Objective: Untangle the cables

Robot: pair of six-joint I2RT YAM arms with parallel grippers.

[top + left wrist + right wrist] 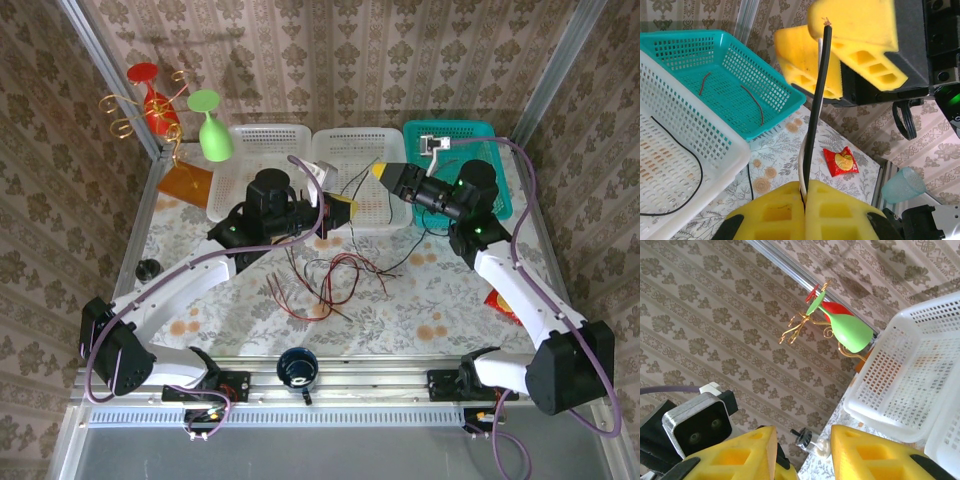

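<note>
My left gripper point(805, 194) is shut on a black cable point(815, 115), with a thin white strand beside it. The cable rises straight up from the pads. Its bare tip sits near the yellow fingers point(860, 35) of my right gripper point(822, 50). In the right wrist view the right gripper point(802, 450) stands open with nothing between its fingers. From above, both grippers point(345, 208) point(383, 172) meet over the middle white basket point(350, 145). A tangle of red and black cables point(330, 280) lies on the table in front of them.
The teal basket point(740, 55) holds two red cables point(755, 102). A black cable point(692, 165) lies in the white basket point(715, 145). A red snack packet point(842, 161), a dark cup point(297, 367), green point(210, 125) and red point(150, 95) glasses and a small bottle point(150, 268) stand around.
</note>
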